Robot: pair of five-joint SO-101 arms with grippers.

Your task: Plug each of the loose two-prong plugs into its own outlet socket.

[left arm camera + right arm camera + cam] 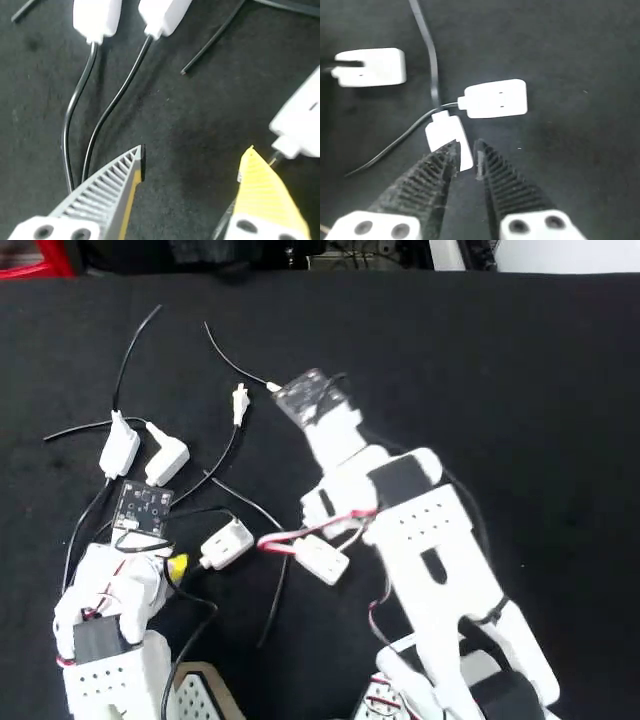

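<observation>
My right gripper (466, 149) is shut above a white two-prong plug (446, 134), whose black cable runs away ahead of it. In the high view this gripper (288, 390) lies at the middle of the black table. Just beyond the plug lie a white block with two slots (497, 98) and another white block (370, 67). My left gripper (195, 150) stands part open over bare cloth, its yellow finger (178, 565) near a white socket (228, 540). Two white sockets (95, 20) (162, 17) lie ahead of it. A small loose plug (240, 400) lies left of the right gripper.
Black cables (130, 350) loop across the left half of the table. A further white socket (320, 558) lies under the right arm (430, 540), beside red wiring. The right and far parts of the cloth are bare.
</observation>
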